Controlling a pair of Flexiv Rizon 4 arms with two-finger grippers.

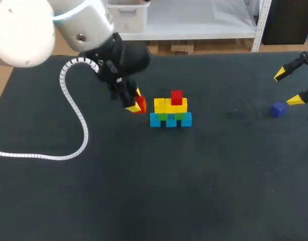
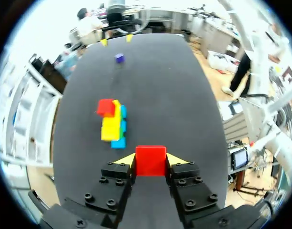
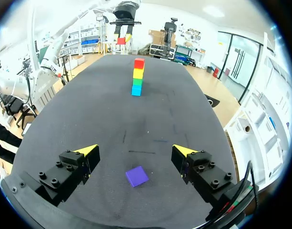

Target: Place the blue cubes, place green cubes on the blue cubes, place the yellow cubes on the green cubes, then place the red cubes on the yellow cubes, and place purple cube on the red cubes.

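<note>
The left gripper [image 1: 133, 102] is seen just left of the stack [image 1: 171, 110], near the middle of the table [image 1: 143, 191]. Its jaws are clenched on a red cube [image 1: 139, 105], which is gripped from two sides between the yellow tips. In the left wrist view the red cube [image 2: 150, 160] is held in the left gripper [image 2: 150, 159], and the stack [image 2: 112, 124] is seen ahead of it, apart from it.

The stack is built with a row of blue cubes [image 1: 171, 121] at the bottom. Green cubes [image 1: 164, 116] are set on them and yellow cubes [image 1: 160, 105] on the green. A second red cube [image 1: 177, 96] is set on the yellow, at the top. This top cube sits a little right of centre.

The right gripper [image 1: 287, 88] is seen at the table's right edge, well apart from the stack. Its jaws are released and spread wide, with nothing gripped. The purple cube [image 1: 278, 109] is lying on the table near the right edge, close to the nearer yellow tip. In the right wrist view the purple cube [image 3: 136, 176] is found under the gap of the right gripper [image 3: 135, 151] and is touched by neither finger. The stack [image 3: 137, 76] is seen far ahead of it, with the left gripper [image 3: 121, 40] beyond.

A white coiled cable [image 1: 73, 115] hangs from the left arm above the table's left side.
</note>
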